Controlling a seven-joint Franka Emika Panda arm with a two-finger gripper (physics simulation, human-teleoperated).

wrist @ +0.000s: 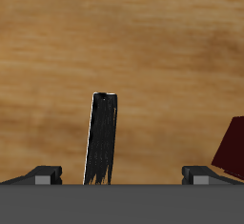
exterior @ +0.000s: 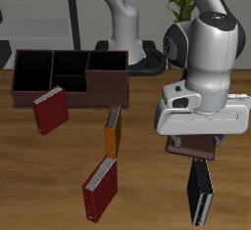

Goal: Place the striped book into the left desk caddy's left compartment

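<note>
The striped book (exterior: 201,191) is thin and black with pale stripes, and it stands on its edge on the table near the front edge. My gripper (exterior: 193,136) hangs above its far end. In the wrist view the striped book (wrist: 103,137) stands on the wood below my open gripper (wrist: 124,175), nearer one fingertip (wrist: 46,173) than the other, and neither touches it. A dark reddish-brown piece (exterior: 192,149) shows under my hand; it looks like the right desk caddy, mostly hidden by the arm. Its left compartment is hidden.
Another dark brown caddy (exterior: 106,79) stands broadside at the back. One dark-red book (exterior: 49,112) lies before it, an orange book (exterior: 113,131) lies mid-table, and a second dark-red book (exterior: 99,189) lies near the front. A dark red corner (wrist: 232,148) shows beside my finger.
</note>
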